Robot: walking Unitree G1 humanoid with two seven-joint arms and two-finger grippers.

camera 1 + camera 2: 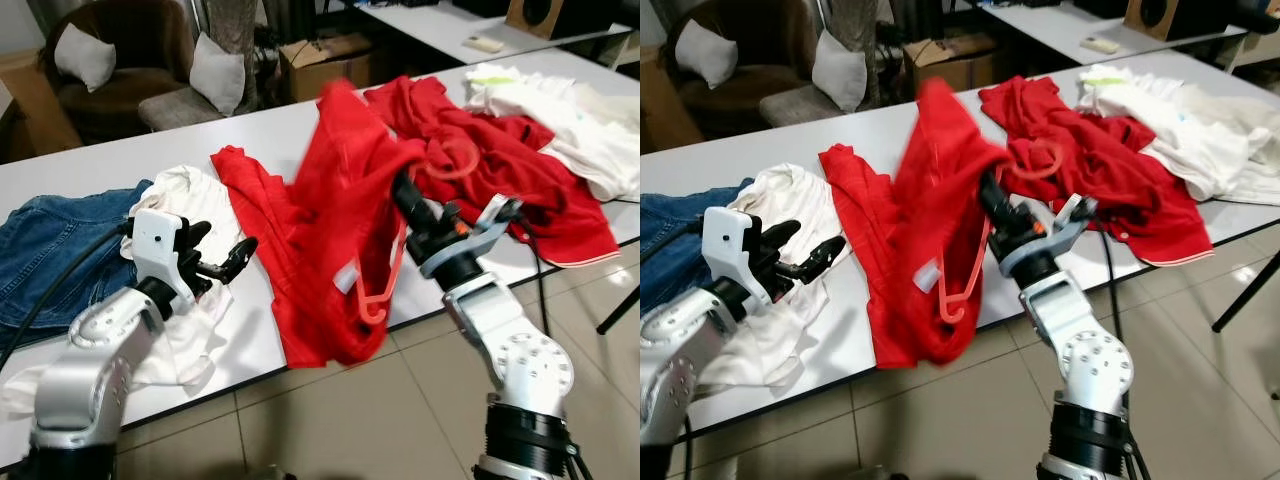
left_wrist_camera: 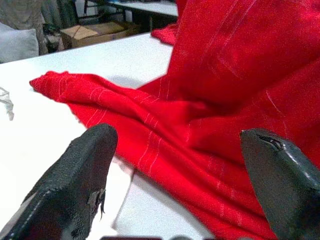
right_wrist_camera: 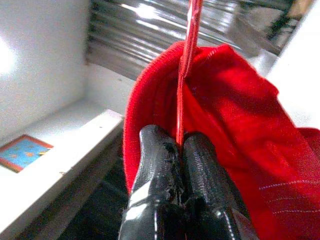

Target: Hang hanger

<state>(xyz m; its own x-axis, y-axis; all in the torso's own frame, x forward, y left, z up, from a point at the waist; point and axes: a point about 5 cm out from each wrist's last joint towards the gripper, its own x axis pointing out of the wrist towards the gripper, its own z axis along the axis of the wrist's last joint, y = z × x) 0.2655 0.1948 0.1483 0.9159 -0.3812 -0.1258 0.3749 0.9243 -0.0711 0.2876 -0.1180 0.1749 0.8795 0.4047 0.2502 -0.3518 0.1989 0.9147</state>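
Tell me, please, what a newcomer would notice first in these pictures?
First, the red shirt lifted above the white table, draped on a red hanger that the right claw pinches shut at its hook. Next, the left claw hovering open beside it, over white clothes.

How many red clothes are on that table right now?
2. One red shirt is lifted on a hanger by the right gripper, draping over the table's front edge. Another red shirt lies crumpled behind it. More may be hidden underneath.
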